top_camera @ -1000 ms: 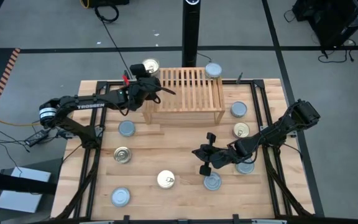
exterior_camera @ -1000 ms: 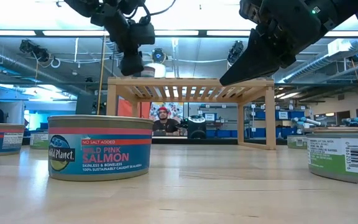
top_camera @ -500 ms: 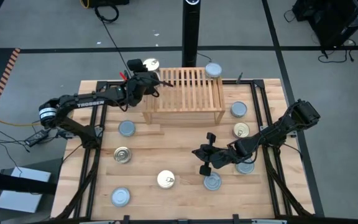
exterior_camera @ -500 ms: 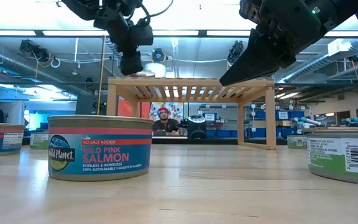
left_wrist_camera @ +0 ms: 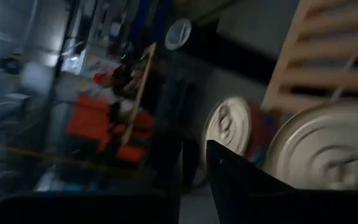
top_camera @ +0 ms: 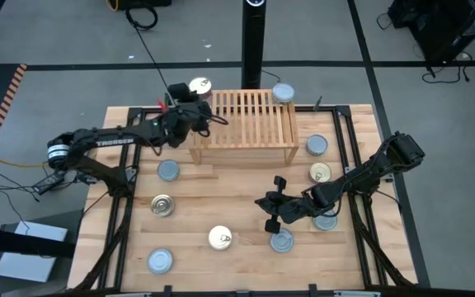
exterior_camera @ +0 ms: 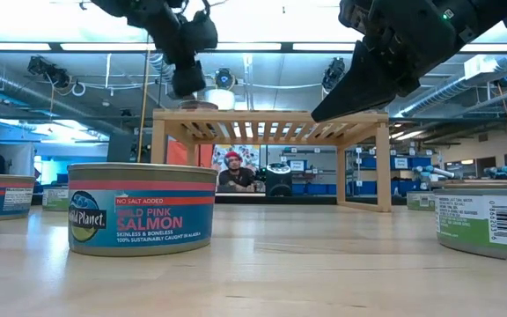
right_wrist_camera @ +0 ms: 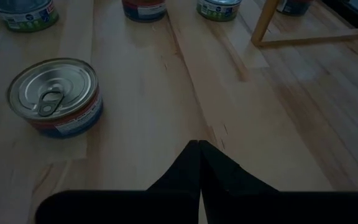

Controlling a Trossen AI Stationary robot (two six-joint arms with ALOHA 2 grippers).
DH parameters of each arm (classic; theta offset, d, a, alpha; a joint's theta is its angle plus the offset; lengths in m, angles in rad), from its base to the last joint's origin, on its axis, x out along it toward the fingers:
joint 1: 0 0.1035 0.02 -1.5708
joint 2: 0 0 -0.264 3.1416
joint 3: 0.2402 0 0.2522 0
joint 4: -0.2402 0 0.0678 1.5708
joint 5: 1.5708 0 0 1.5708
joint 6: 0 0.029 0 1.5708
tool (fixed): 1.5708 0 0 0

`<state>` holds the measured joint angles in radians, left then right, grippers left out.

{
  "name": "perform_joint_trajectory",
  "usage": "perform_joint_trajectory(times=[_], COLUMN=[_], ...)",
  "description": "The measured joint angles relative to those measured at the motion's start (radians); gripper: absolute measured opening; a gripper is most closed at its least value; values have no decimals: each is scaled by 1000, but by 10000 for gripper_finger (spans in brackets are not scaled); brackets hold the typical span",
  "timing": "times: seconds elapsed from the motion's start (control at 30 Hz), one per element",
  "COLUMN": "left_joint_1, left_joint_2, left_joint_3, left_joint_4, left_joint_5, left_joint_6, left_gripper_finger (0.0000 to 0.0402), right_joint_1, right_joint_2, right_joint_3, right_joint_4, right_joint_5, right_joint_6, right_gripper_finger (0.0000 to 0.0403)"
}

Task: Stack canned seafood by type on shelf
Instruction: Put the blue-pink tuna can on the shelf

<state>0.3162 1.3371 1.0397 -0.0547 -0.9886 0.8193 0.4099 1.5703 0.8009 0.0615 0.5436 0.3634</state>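
Observation:
The light-wood shelf [top_camera: 246, 124] [exterior_camera: 271, 114] stands at the table's far middle. A gold-lidded tin [top_camera: 199, 87] sits at its far left corner and a silver-blue one [top_camera: 284, 92] at its far right corner. My left gripper [top_camera: 198, 114] [exterior_camera: 187, 88] hangs over the shelf's left end, just above a tin [exterior_camera: 205, 105] that rests there. In the left wrist view its fingers [left_wrist_camera: 194, 165] stand a little apart with nothing between them. My right gripper [top_camera: 260, 200] [right_wrist_camera: 199, 144] hangs shut above the table's middle, near a gold-lidded tin [right_wrist_camera: 55, 93]. My left gripper has one finger [left_wrist_camera: 241, 177] right in front of a large silvery tin lid [left_wrist_camera: 334, 149]. The finger hides the place between them, so I cannot tell whether it touches the tin.
Several tins stand loose on the table: silver [top_camera: 167, 171], gold [top_camera: 162, 205], gold [top_camera: 219, 238]. More stand on the right [top_camera: 316, 145]. A salmon tin [exterior_camera: 142, 209] stands near the front edge. A black pole [top_camera: 254, 41] rises behind the shelf. A person [exterior_camera: 229, 172] sits beyond the table.
My left gripper has risen a little from the tin on the shelf's left end. The tin has stayed where it was.

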Motion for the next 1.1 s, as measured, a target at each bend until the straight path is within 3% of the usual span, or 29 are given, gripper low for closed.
perform_joint_trajectory(times=[0.2, 0.27, 0.6, 1.1], left_joint_1=[19, 49, 144, 128], left_joint_2=[-129, -151, -93, -91], left_joint_3=[2, 2, 0, 5], left_joint_4=[-134, -185, -309, -462], left_joint_5=[270, 312, 562, 693], left_joint_6=[-231, -274, -361, -378], left_gripper_finger=[25, 9, 5, 4], right_joint_1=[0, 0, -2, -5], right_joint_2=[0, 0, 0, 0], right_joint_3=[0, 0, 0, 0], right_joint_4=[-6, 0, 28, 16], right_joint_5=[-6, -6, -13, -14], right_joint_6=[1, 1, 1, 0], right_gripper_finger=[12, 12, 12, 12])
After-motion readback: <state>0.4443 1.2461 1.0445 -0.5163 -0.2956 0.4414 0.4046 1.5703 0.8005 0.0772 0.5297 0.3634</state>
